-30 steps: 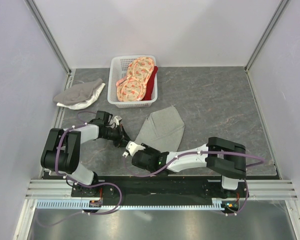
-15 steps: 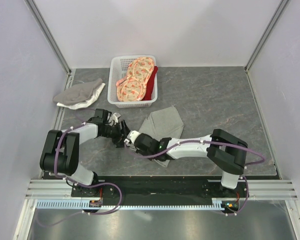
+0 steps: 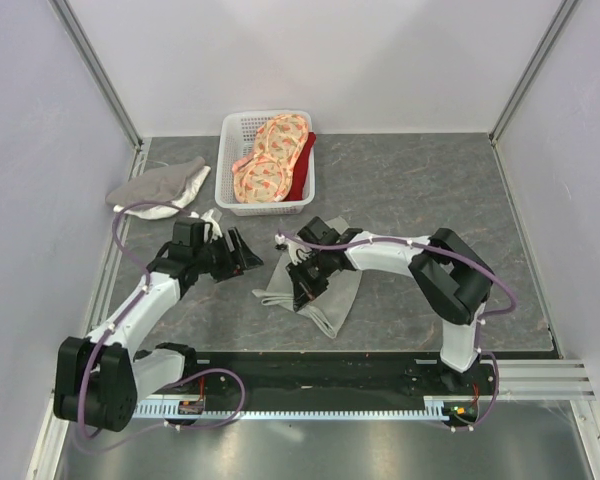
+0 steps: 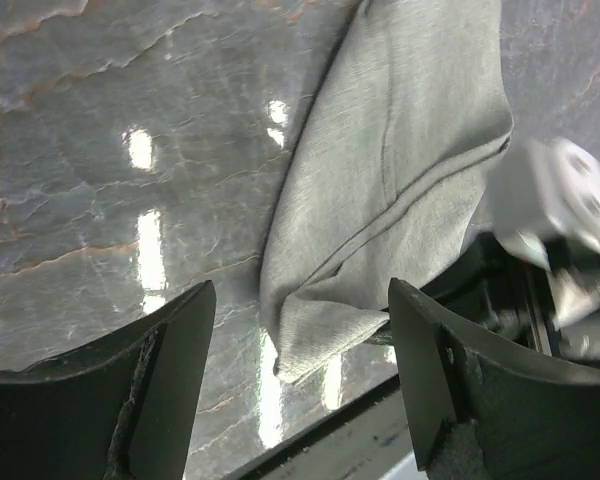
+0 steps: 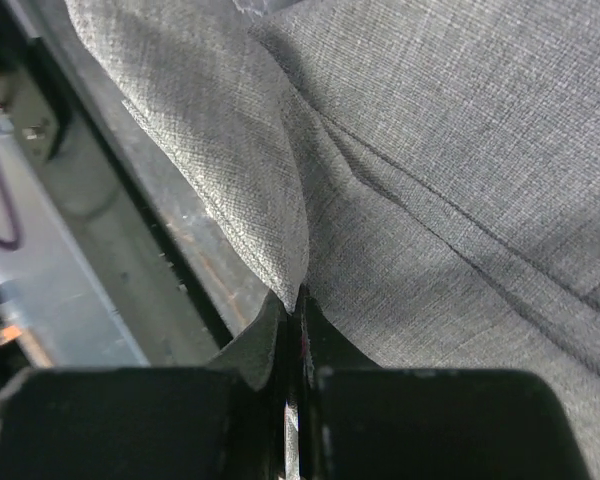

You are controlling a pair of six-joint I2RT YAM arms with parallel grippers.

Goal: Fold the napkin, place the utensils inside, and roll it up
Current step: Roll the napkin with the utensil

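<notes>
The grey-green napkin (image 3: 336, 304) lies bunched and partly folded over at the table's middle, a corner hanging toward the near edge. My right gripper (image 3: 303, 274) is shut on a raised fold of the napkin (image 5: 430, 150), the cloth pinched between its fingertips (image 5: 298, 300). My left gripper (image 3: 242, 256) stands open just left of the cloth, touching nothing. In the left wrist view the napkin (image 4: 400, 170) lies beyond the gap of the left gripper (image 4: 300, 370), with nothing between the fingers. The utensils are out of view.
A white basket (image 3: 223, 172) at the back holds orange-pink patterned cloths (image 3: 270, 160) and a red one (image 3: 303, 172). A smaller grey-and-white cloth (image 3: 160, 188) lies at the far left. The black base rail (image 3: 320, 365) runs along the near edge.
My left gripper opened, let go of the napkin and drew back to the left. My right gripper shut on the napkin.
</notes>
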